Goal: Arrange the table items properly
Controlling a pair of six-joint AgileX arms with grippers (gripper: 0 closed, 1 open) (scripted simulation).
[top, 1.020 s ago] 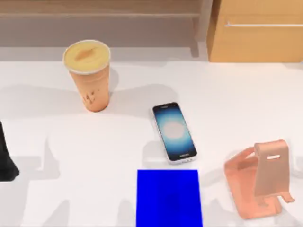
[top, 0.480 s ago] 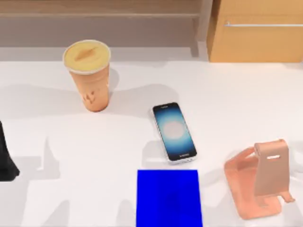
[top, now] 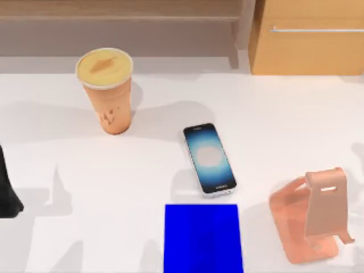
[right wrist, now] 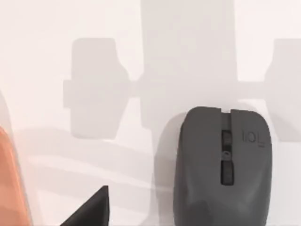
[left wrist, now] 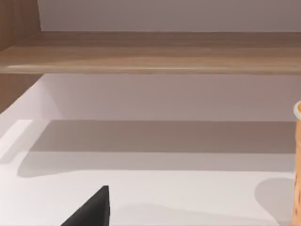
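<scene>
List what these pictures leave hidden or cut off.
- Mouse: right wrist view; its rear is cut by the picture's edge.
- Blue pad: top view; near side cut by the edge.
- Cup: left wrist view; just a sliver at the edge.
- Left arm: top view; a dark part at the left edge.

left arm (top: 8, 187): dark link at the table's left edge in the top view, low and parked | left gripper: one black fingertip (left wrist: 91, 209) in the left wrist view | right gripper: one black fingertip (right wrist: 91, 209) in the right wrist view, camera looking down at the tabletop
</scene>
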